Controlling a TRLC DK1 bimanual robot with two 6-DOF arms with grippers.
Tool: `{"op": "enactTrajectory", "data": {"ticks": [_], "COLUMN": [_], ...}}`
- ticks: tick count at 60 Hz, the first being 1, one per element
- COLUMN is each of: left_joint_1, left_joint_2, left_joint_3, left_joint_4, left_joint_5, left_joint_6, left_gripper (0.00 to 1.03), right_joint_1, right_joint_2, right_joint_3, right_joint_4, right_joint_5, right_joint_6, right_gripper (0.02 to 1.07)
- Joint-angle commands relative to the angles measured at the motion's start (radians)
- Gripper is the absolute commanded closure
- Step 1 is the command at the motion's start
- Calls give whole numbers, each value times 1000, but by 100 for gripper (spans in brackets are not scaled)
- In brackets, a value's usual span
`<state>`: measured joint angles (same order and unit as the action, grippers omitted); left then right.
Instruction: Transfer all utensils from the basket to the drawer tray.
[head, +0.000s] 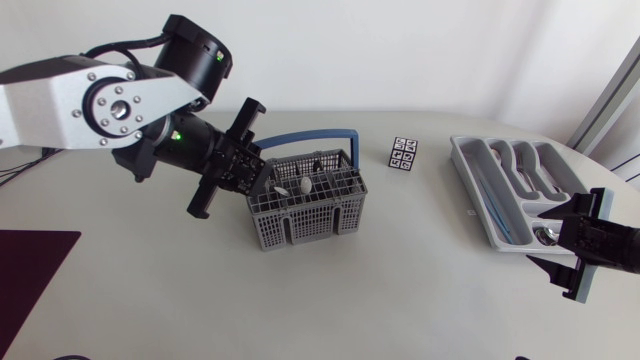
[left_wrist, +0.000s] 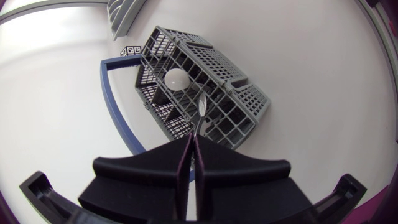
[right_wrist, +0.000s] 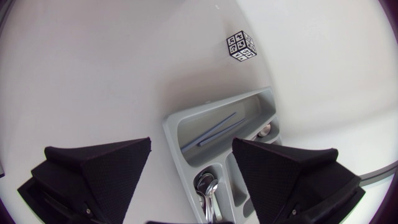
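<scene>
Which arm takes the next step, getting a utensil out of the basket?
Left. The left gripper is at the basket, shut on a metal spoon standing in it. The right gripper hangs open over the drawer tray, across the table from the basket.

— What colours lie ahead of the black left gripper (left_wrist: 191, 142)?
— A grey grid basket (left_wrist: 219, 73) with a blue handle (left_wrist: 115, 106), a white spoon (left_wrist: 176, 78) and a silver spoon (left_wrist: 202, 104).
— And by the black right gripper (right_wrist: 191, 149)?
— A pale grey tray (right_wrist: 173, 127) with blue sticks (right_wrist: 214, 129) and silver cutlery (right_wrist: 208, 186). Beyond it is a black-and-white chequered cube (right_wrist: 241, 46) on a white table (right_wrist: 112, 74).
</scene>
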<state>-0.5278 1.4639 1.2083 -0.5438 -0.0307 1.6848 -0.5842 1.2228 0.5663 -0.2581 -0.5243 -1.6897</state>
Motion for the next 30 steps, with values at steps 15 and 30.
{"op": "enactTrajectory", "data": {"ticks": [15,30], "left_joint_1": [-5,-5], "left_joint_2": [93,110], "left_joint_3": [143,212], "left_joint_4": [-58,-128], "left_joint_5": [25,46], "left_joint_6": [50,49], "left_gripper": [100,100], "right_joint_1": [30,43], "right_joint_2": [-6,-14], "right_joint_3": [-32,-37], "right_joint_4": [-4,-10], "right_joint_5": [-6,-6], "right_joint_6": [15,18], "right_gripper": [12,12]}}
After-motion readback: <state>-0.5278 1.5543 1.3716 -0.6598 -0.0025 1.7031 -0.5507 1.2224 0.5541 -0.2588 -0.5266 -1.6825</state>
